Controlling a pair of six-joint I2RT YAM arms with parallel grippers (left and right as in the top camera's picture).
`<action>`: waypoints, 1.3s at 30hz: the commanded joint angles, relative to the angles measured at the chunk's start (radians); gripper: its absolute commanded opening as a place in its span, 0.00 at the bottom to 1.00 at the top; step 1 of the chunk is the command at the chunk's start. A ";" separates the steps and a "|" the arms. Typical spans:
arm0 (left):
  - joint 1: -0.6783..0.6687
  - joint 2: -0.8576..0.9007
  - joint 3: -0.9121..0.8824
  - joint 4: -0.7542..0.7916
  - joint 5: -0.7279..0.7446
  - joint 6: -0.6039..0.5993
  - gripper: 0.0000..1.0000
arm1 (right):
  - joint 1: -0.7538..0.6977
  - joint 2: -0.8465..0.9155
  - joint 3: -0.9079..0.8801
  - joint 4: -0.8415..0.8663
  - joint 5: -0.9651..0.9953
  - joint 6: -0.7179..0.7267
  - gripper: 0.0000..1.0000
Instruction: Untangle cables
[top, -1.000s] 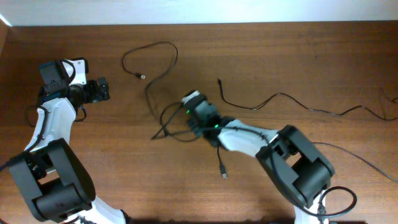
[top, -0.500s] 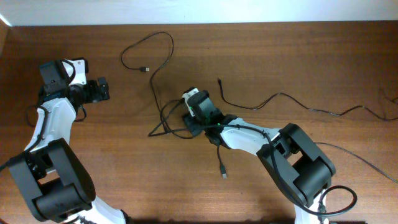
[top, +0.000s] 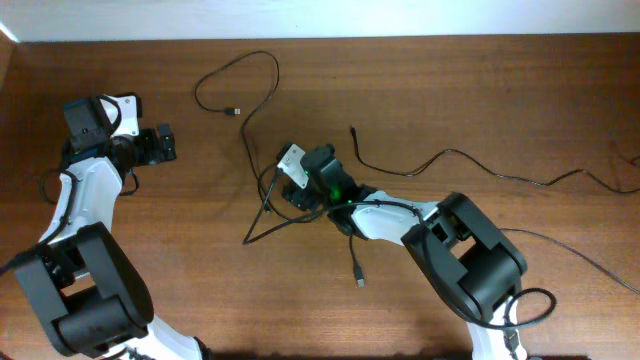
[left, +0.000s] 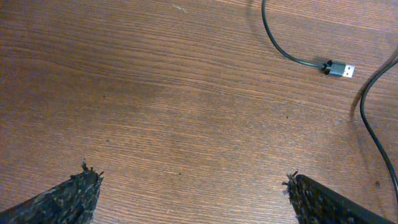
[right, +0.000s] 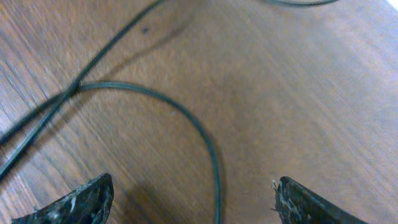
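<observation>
Overhead, thin black cables (top: 447, 152) looped across the grained wooden table (top: 500, 90); the left wrist view resolved a silvery plug (left: 339, 70). The left gripper (left: 199, 199) and right gripper (right: 193, 202) gaped wide, empty.

table (left: 155, 112) brown wood, clear grain, kinda satin; cables (right: 186, 118) smooth black plastic, slight gloss; plug (left: 341, 69) tip shiny metal
</observation>
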 joint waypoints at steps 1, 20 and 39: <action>0.005 -0.026 0.010 -0.002 0.001 -0.013 1.00 | -0.006 0.041 -0.003 0.019 -0.010 -0.024 0.79; 0.005 -0.026 0.010 -0.002 0.001 -0.013 0.99 | -0.046 0.086 -0.002 -0.014 -0.103 0.026 0.04; 0.005 -0.026 0.010 -0.002 0.001 -0.013 0.99 | -0.071 -0.251 -0.002 -0.385 -0.104 0.411 0.34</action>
